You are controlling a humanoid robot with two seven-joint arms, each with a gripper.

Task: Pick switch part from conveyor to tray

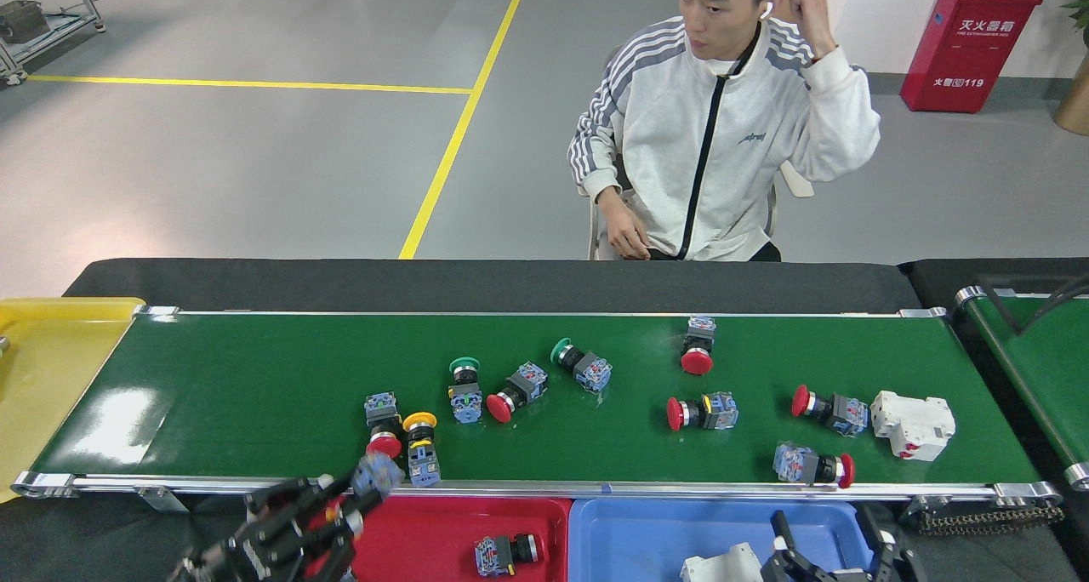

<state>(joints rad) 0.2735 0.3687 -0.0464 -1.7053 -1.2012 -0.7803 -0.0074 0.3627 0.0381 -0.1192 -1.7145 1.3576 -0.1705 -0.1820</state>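
Bright, even overhead light fills the scene. The glossy conveyor (255, 369) throws back a soft white glare patch near its left end, and the grey floor (213, 156) shows pale sheen. Shadows under the switch parts (519, 388) are short and faint. The left claw (327, 514) is smeared by motion blur; everything else is sharp. Straight rails bow slightly toward the frame edges.

Conveyor (255, 378) bearing scattered switch parts (510, 390)
Two trays (442, 522) side by side before it; person (715, 131) seated behind it; parts in left tray
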